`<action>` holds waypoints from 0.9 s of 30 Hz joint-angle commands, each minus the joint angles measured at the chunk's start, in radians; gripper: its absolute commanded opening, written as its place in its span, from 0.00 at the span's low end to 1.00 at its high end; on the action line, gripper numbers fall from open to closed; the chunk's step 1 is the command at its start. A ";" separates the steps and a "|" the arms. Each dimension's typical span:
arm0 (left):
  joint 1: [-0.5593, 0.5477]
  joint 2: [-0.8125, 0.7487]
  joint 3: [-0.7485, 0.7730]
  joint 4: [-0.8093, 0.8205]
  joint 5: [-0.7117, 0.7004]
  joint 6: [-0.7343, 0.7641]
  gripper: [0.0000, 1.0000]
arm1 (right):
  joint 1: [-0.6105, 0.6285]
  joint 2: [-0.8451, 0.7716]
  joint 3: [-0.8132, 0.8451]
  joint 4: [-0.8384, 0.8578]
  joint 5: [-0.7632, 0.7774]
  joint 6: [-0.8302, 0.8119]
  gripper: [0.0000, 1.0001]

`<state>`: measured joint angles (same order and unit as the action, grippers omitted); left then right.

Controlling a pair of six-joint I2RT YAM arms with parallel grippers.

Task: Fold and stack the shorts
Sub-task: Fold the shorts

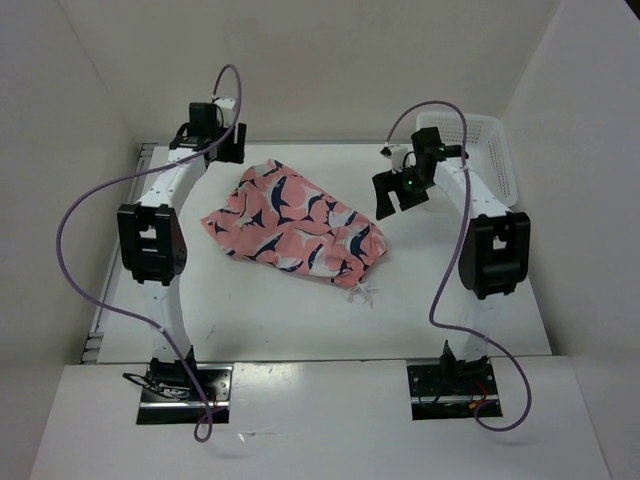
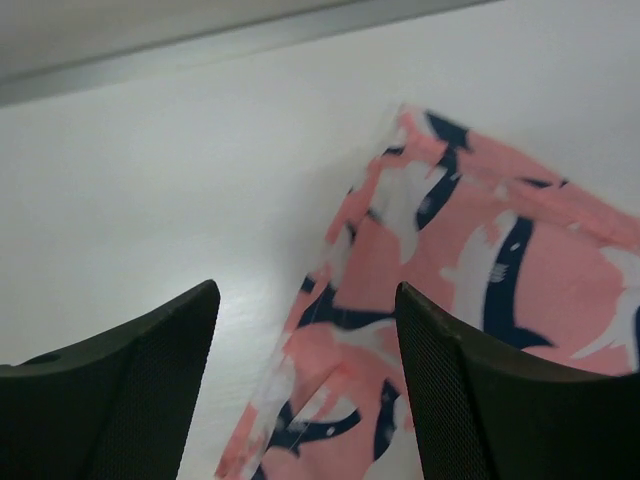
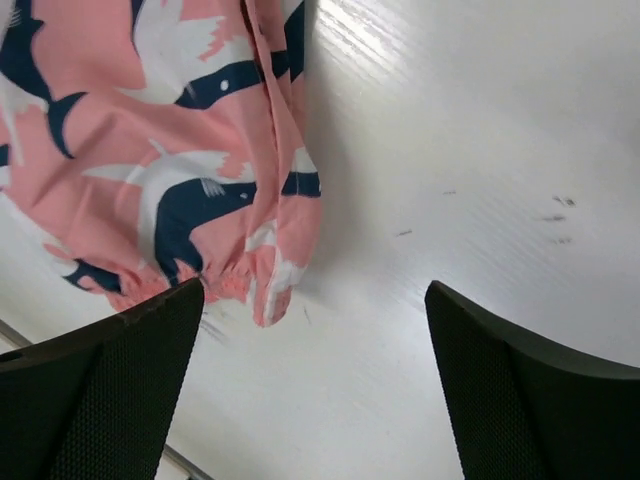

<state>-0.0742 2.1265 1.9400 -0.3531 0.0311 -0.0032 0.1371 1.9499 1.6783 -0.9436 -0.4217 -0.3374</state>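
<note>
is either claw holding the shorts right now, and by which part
Nothing is held. The left claw and the right claw are open and empty; the shorts lie loose on the table.

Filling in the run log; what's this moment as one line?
shorts: lying on table, unheld | left claw: open, empty, over shorts' edge | right claw: open, empty, by shorts' corner | basket: far right

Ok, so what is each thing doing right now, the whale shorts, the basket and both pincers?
shorts: lying on the table, a bit rumpled, not held.
drawstring: poking out at the shorts' near edge.
left pincer: open, empty, over the shorts' edge.
right pincer: open, empty, beside the shorts' corner.
basket: upright, far right corner.
</note>
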 commanded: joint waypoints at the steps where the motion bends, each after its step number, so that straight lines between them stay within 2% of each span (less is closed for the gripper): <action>1: 0.065 -0.105 -0.132 -0.073 0.001 0.003 0.79 | 0.065 -0.213 -0.101 0.091 0.009 0.142 0.94; 2: 0.065 -0.114 -0.245 -0.073 -0.014 0.003 0.79 | 0.106 -0.235 -0.191 0.130 0.030 0.153 0.89; 3: 0.065 -0.126 -0.294 -0.064 -0.023 0.003 0.79 | 0.157 -0.271 -0.234 0.150 0.053 0.153 0.87; 4: 0.065 -0.126 -0.327 -0.046 -0.023 0.003 0.79 | 0.270 -0.284 -0.271 0.175 0.128 0.143 0.86; 7: 0.065 -0.099 -0.377 -0.037 -0.014 0.003 0.79 | 0.413 -0.304 -0.370 0.299 0.196 0.143 0.79; 9: 0.065 -0.090 -0.410 -0.003 -0.026 0.003 0.79 | 0.426 -0.274 -0.396 0.373 0.196 0.152 0.78; 12: 0.065 -0.062 -0.434 0.008 -0.040 0.003 0.73 | 0.426 -0.215 -0.422 0.432 0.219 0.152 0.76; 13: 0.065 -0.062 -0.449 0.008 -0.040 0.003 0.60 | 0.426 -0.186 -0.422 0.442 0.233 0.120 0.76; 16: 0.065 -0.062 -0.475 -0.004 -0.030 0.003 0.42 | 0.437 -0.135 -0.445 0.442 0.285 0.080 0.75; 17: 0.065 -0.075 -0.498 -0.013 -0.030 0.003 0.30 | 0.447 -0.123 -0.445 0.442 0.314 0.060 0.75; 19: 0.065 -0.089 -0.524 -0.014 -0.039 0.003 0.14 | 0.457 -0.080 -0.457 0.433 0.348 0.049 0.70; 20: 0.065 -0.105 -0.545 -0.023 -0.051 0.003 0.01 | 0.469 -0.065 -0.457 0.433 0.395 0.035 0.65; 21: 0.077 -0.128 -0.555 -0.023 -0.063 0.003 0.00 | 0.469 -0.054 -0.466 0.445 0.421 0.035 0.48; 24: 0.112 -0.193 -0.581 -0.041 -0.088 0.003 0.00 | 0.469 -0.043 -0.476 0.495 0.540 0.049 0.24; 27: 0.162 -0.261 -0.593 -0.075 -0.126 0.003 0.00 | 0.457 -0.043 -0.465 0.516 0.615 0.002 0.22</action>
<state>0.0326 1.9686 1.3567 -0.3878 -0.0349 -0.0032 0.6064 1.8874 1.2228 -0.4969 0.0437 -0.2924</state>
